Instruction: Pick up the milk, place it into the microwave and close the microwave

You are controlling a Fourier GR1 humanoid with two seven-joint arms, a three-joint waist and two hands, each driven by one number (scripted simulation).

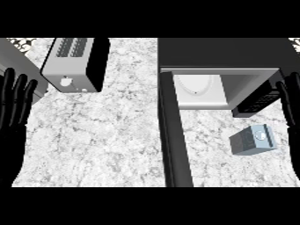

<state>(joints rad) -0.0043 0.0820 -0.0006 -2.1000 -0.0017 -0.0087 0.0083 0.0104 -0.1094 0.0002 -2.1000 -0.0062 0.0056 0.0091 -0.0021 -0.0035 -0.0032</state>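
The milk (253, 139), a small grey-blue carton with a round cap, stands on the marble counter (113, 132) in front of the microwave (224, 66). The microwave's door (173, 132) is swung open toward me, and a white plate shows inside the cavity. My right hand (298, 110) is at the right edge, fingers straight and pointing up, just right of the carton and apart from it. My left hand (6, 110) rests at the left edge, open with fingers up and nothing in it.
A silver toaster (74, 63) with a black side stands at the back left of the counter. A grey surface (3, 61) borders the far left. The open microwave door splits the counter into a left and a right part.
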